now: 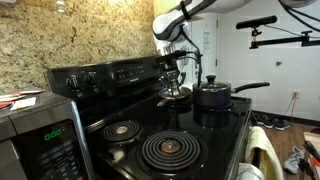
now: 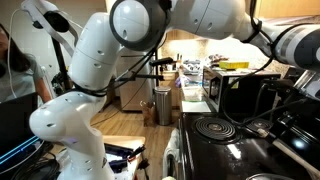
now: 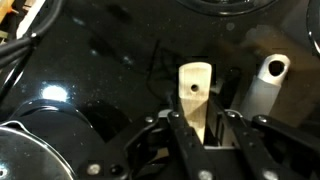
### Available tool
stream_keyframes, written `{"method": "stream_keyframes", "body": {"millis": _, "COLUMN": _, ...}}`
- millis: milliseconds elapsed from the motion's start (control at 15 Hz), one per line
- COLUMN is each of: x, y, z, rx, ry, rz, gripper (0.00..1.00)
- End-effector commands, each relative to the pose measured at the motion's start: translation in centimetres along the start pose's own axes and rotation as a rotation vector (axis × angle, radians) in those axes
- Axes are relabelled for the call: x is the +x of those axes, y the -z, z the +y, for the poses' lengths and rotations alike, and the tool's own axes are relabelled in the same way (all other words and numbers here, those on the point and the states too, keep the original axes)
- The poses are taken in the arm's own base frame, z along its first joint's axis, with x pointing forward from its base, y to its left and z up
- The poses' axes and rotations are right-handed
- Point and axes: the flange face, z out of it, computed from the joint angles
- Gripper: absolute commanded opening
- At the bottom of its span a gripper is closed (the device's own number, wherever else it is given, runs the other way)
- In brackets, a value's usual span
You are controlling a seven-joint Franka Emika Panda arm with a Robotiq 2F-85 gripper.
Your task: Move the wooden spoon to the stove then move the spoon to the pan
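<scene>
Over the back burner of the stove [image 1: 225,135]: pincer [image 1: 176,78] hangs just above the pan [image 1: 177,96], beside a lidded saucepan [image 1: 213,95].
Wrist view alone: pincer clenched on the wooden spoon [image 3: 194,85], its holed handle end over the glossy black top; a silvery handle [image 3: 263,88] just beside.
First exterior view: wooden spoon too small to make out.
Exterior view crowded by the arm [image 2: 100,55]: two coil burners show; pincer not made out.

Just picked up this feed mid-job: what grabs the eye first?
In the wrist view the gripper is shut on the wooden spoon, its pale handle end standing out against the glossy black stove. In an exterior view it hangs over the small pan at the back, beside a lidded saucepan.
</scene>
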Motion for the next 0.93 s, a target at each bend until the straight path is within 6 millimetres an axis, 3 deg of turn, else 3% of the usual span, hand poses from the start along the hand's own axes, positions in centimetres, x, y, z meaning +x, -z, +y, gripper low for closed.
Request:
{"method": "stream_keyframes", "body": {"millis": 0, "x": -0.6, "y": 1.3, "z": -1.1, "rx": -0.002, "ry": 0.089, "rz": -0.035, "gripper": 0.07}}
{"method": "stream_keyframes", "body": {"millis": 533, "x": -1.5, "y": 2.0, "z": -1.6, "rx": -0.061, "ry": 0.02, "rz": -0.065, "gripper": 0.07}}
{"method": "stream_keyframes", "body": {"millis": 600, "x": 1.1, "y": 1.7, "z": 0.4, "rx": -0.052, "ry": 0.003, "rz": -0.078, "gripper": 0.07}}
{"method": "stream_keyframes", "body": {"millis": 867, "x": 5.0, "y": 1.0, "z": 3.9, "rx": -0.07, "ry": -0.092, "rz": -0.055, "gripper": 0.07}}
